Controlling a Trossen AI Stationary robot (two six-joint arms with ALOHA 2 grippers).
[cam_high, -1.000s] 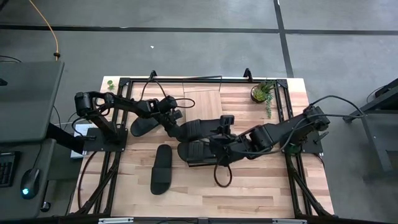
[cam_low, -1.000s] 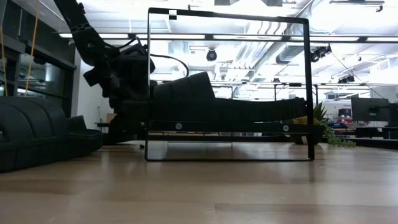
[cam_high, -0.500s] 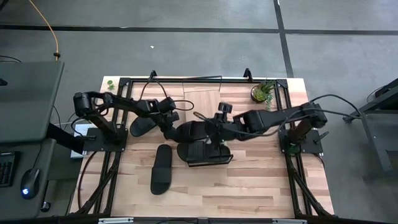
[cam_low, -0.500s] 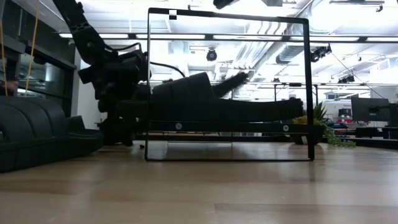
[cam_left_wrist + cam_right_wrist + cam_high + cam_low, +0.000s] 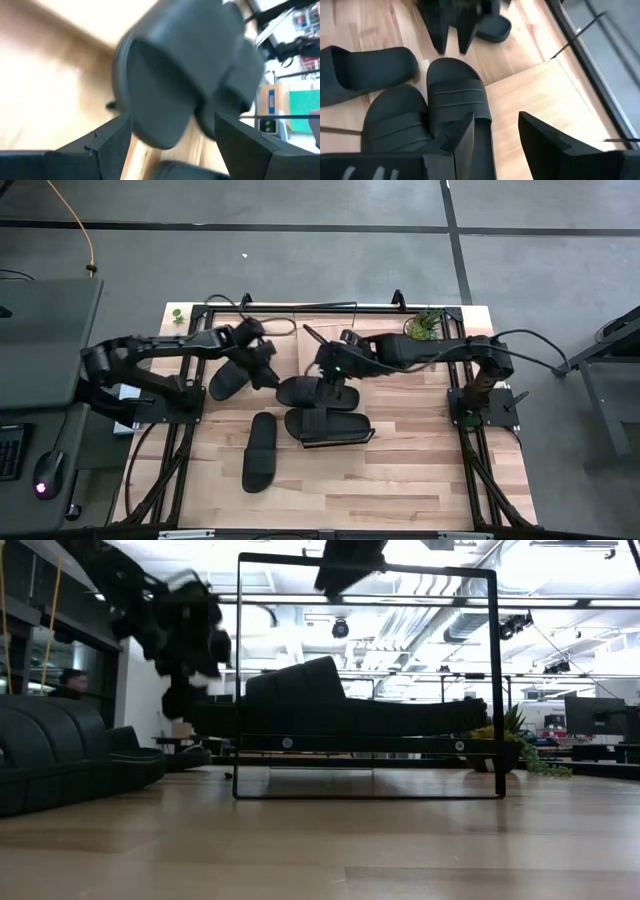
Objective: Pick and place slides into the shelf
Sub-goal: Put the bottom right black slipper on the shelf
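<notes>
Two black slides point(image 5: 303, 391) point(image 5: 325, 425) lie side by side across the shelf's light plank point(image 5: 328, 340). In the low view the near one point(image 5: 340, 710) rests on the raised plank inside the wire frame point(image 5: 240, 670). Two more slides point(image 5: 228, 382) point(image 5: 260, 452) lie on the table to the left. My left gripper point(image 5: 266, 370) hangs open in the air left of the shelf, with a blurred slide point(image 5: 185, 70) ahead of its fingers point(image 5: 172, 120). My right gripper point(image 5: 323, 362) is open, high over the shelf's slides point(image 5: 455, 95), with nothing between its fingers point(image 5: 495, 120).
A small potted plant point(image 5: 420, 328) stands at the table's far right corner. Black frame rails point(image 5: 455, 340) run along the table's sides and far edge. Bare planks lie toward the near edge point(image 5: 400, 480). A person point(image 5: 70, 685) shows in the room beyond, at left.
My left gripper has risen and drawn back toward the table's left, away from the slide on the shelf, staying open. My right arm has swung toward the far edge, from over the near slide to over the far one, rolling as it went.
</notes>
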